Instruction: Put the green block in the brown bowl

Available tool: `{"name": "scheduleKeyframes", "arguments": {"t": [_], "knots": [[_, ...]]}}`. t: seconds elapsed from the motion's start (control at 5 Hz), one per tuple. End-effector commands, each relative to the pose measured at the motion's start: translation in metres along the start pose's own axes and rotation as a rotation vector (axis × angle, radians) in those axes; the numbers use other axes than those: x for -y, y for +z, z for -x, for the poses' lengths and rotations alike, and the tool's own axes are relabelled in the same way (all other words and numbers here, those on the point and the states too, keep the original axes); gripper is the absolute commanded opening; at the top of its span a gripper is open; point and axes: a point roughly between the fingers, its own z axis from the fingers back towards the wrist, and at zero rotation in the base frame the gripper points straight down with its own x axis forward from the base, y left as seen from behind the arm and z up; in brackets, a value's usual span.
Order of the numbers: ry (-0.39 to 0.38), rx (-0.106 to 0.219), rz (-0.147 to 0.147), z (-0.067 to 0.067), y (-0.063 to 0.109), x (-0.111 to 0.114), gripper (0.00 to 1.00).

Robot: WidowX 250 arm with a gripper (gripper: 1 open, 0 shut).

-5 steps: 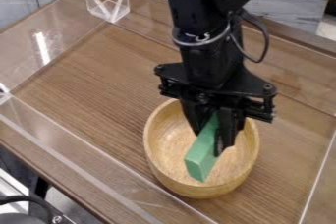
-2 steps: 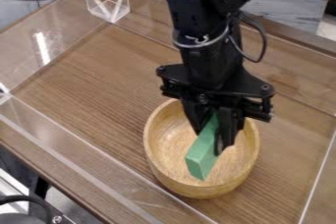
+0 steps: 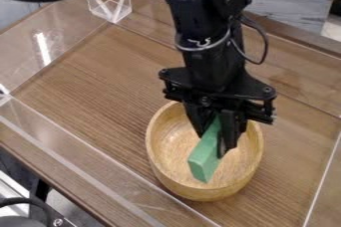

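The black arm is standing over the brown bowl (image 3: 202, 161), reaching almost straight down into it; its end effector (image 3: 221, 136) is clenched on the upper end of the green block (image 3: 208, 151), with the dark fingers (image 3: 232, 131) pressing in from either side of the bar; the block is hanging tilted, its top tucked between the fingers and its lower end down inside the bowl near the front wall, though I cannot tell whether that end is touching the wood or sitting just above it. The bowl is resting on the wooden bench (image 3: 107, 82), toward the near right part of it; a clear plastic wall (image 3: 54, 32) is running round the bench edge, and a small clear folded stand (image 3: 110, 4) is sitting at the far left; cables are looping off the arm to the right.

Set against the picture from a second ago, almost nothing is differing; the end effector is staying in the same spot over the bowl, its grip is staying just as tight, and the block is keeping the same slant and the same depth; the bowl is not shifting either; only the upper arm is looking a hair further left.
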Motion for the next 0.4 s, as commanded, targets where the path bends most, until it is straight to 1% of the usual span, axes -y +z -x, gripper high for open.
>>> {"name": "scheduleKeyframes", "arguments": {"t": [0.0,0.2], "knots": [[0.001,0.028,0.012,-0.0061,0.0043,0.0002,0.0],[0.001,0.025,0.016,-0.007,0.0026,-0.001,0.0]]}}
